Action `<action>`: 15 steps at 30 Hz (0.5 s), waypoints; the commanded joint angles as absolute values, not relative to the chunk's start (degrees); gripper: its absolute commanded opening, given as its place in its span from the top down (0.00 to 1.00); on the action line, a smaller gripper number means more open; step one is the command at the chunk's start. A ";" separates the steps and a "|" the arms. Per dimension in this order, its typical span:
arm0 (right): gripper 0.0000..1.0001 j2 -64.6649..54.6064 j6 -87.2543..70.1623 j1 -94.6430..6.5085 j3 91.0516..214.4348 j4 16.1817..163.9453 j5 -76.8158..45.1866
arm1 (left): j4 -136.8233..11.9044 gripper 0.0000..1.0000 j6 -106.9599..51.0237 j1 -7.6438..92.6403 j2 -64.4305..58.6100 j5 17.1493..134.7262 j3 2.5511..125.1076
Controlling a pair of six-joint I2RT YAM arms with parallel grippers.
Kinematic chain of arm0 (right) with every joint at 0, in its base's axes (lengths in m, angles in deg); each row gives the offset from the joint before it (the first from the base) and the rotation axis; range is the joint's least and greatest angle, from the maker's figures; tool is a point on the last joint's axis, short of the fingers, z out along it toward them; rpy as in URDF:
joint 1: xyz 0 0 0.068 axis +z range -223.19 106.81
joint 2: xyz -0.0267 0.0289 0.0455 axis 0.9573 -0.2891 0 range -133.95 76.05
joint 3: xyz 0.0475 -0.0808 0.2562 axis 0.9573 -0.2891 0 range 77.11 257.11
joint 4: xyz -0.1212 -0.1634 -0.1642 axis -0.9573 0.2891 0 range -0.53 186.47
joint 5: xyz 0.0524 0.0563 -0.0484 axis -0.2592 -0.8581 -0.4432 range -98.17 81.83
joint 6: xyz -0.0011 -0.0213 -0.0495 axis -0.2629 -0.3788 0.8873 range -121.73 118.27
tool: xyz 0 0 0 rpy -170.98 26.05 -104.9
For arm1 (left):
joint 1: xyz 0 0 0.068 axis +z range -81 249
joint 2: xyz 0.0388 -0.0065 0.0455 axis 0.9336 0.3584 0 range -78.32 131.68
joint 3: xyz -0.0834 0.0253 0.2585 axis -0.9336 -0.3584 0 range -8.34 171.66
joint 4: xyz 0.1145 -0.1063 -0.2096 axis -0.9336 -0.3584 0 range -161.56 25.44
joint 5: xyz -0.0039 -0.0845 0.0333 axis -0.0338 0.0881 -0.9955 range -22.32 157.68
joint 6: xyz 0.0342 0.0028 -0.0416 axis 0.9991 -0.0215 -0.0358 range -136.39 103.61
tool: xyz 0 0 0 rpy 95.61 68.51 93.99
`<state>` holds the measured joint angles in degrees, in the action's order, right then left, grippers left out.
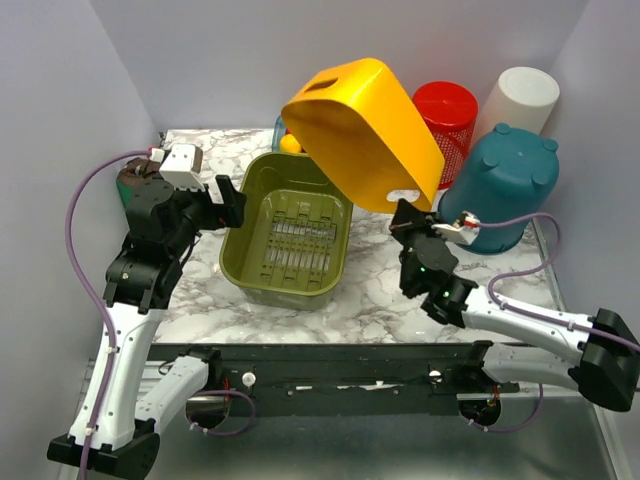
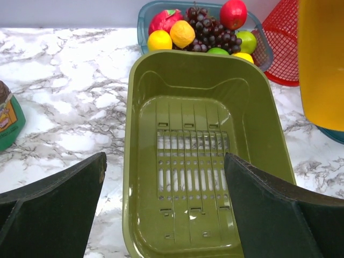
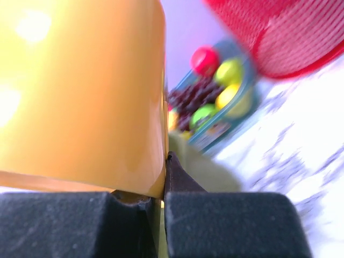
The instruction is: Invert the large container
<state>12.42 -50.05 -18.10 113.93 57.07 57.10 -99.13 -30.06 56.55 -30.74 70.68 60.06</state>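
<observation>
Tool, right (image 1: 410, 212): you grip yellow bin (image 1: 360, 125) rim, bin tilted above green bin (image 1: 262, 180). Tool, left (image 1: 232, 198): wide, empty.

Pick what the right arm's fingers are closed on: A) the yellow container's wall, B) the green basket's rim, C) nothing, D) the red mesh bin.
A: the right wrist view shows the right fingers pinching the yellow container, which hangs tilted above the green basket.

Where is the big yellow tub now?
In the top view, the large yellow plastic container hangs tilted at centre-right, pinched by the fingers of the right gripper, partly over the olive plastic basket, beside the red mesh bin.
</observation>
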 commanded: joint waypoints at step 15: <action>0.99 27.36 30.02 -25.73 94.95 -5.69 54.76 | -95.94 0.01 -32.91 56.43 -27.96 72.69 54.86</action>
